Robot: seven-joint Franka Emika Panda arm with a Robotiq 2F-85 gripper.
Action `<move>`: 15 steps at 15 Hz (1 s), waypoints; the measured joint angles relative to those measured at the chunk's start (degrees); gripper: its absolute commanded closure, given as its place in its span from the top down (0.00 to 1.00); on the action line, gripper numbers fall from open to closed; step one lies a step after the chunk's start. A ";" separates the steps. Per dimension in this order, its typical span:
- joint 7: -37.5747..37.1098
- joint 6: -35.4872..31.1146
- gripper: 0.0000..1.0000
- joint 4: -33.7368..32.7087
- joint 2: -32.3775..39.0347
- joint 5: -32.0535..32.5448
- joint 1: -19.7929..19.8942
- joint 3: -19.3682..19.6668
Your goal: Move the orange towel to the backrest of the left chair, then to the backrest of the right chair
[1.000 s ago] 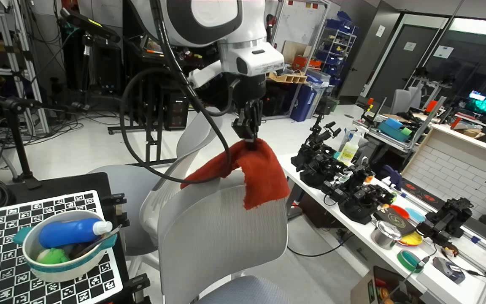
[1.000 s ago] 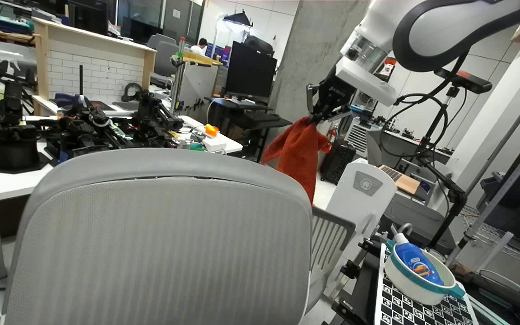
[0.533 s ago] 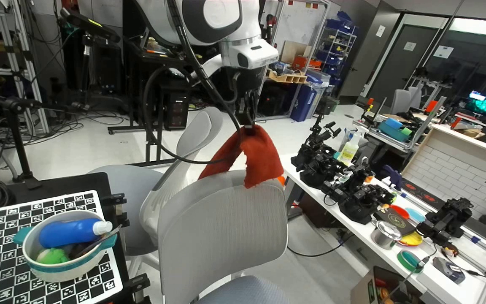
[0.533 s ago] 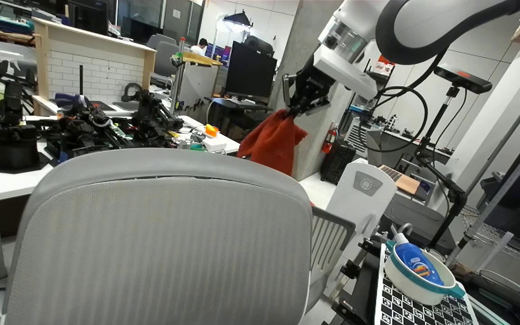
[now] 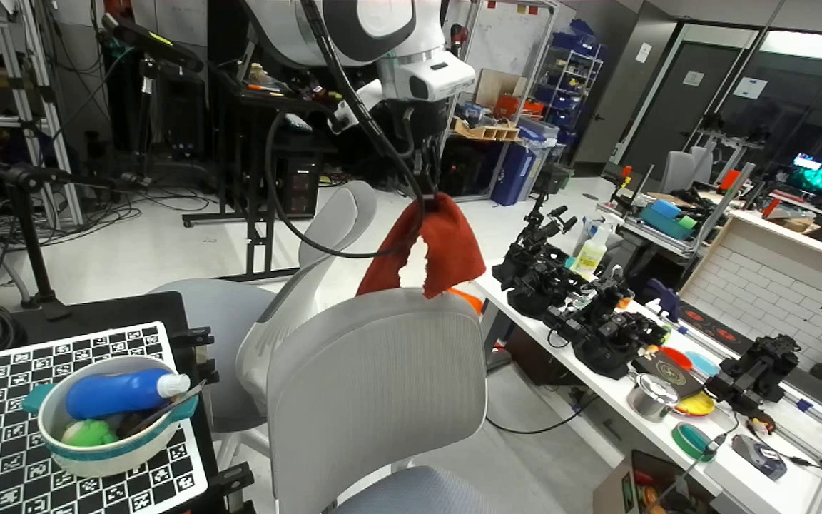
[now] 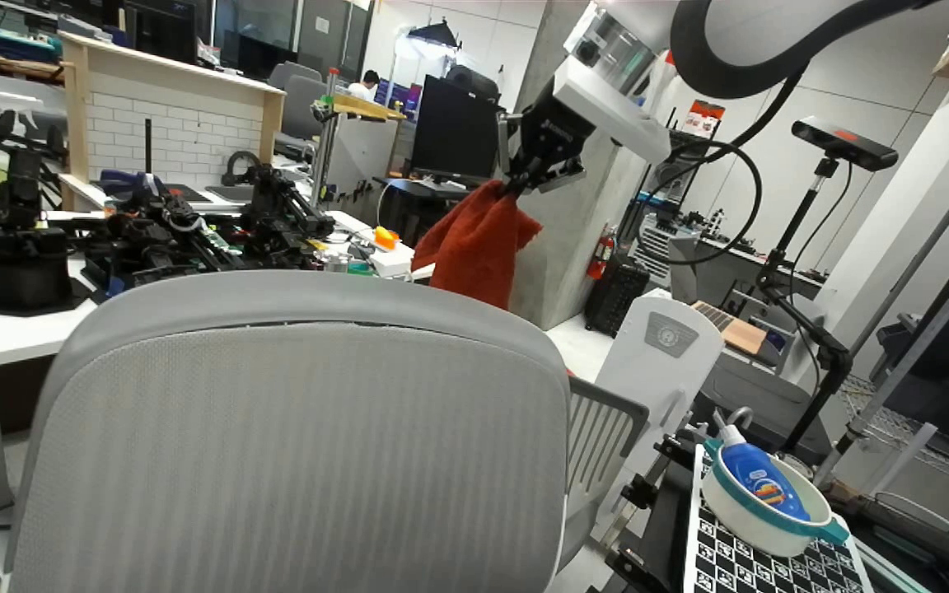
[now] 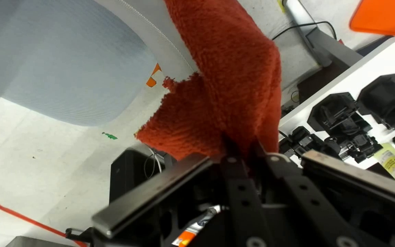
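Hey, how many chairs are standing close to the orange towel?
2. In an exterior view, the front chair stands nearest the camera; the rear chair is behind it, left in the picture. Another could be hidden behind them.

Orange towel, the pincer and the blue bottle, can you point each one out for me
Orange towel (image 6: 479, 247): in an exterior view, middle of its hanging part.
Pincer (image 7: 244, 149): in the wrist view, midway between its fingertips.
Blue bottle (image 5: 117, 394): in an exterior view, middle of its body.
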State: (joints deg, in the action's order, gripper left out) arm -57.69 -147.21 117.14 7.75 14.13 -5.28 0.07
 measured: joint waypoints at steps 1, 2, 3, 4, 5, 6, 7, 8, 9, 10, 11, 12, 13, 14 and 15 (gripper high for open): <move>0.00 0.00 0.06 -0.03 0.13 0.00 0.01 0.11; 0.00 0.00 0.06 -0.03 0.22 0.00 0.06 0.25; 0.00 0.00 0.06 0.03 0.26 0.00 0.13 0.42; 0.00 -0.01 0.06 0.19 0.26 0.00 0.20 0.64; 0.00 -0.03 0.07 0.41 0.27 0.00 0.31 0.87; 0.00 -0.05 0.08 0.70 0.28 0.00 0.46 1.08; 0.00 -0.10 0.10 1.20 0.29 0.00 0.66 1.29; 0.00 -0.16 0.19 1.80 0.29 0.00 0.81 1.51; 0.00 -0.21 0.22 2.45 0.29 0.00 0.91 1.70; 0.00 -0.31 0.40 3.17 0.29 0.00 0.97 1.86; 0.00 -0.48 0.46 3.93 0.29 0.00 0.98 1.99; 0.00 -0.81 0.54 4.65 0.29 0.00 0.99 2.08; 0.00 -1.26 0.61 5.34 0.29 0.00 0.99 2.18; 0.00 -1.47 0.69 5.88 0.28 0.00 0.99 2.26; 0.00 -1.63 0.75 6.35 0.27 0.00 0.99 2.34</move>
State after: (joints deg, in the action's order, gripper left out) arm -57.69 -148.84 123.49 8.02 14.13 -4.29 2.41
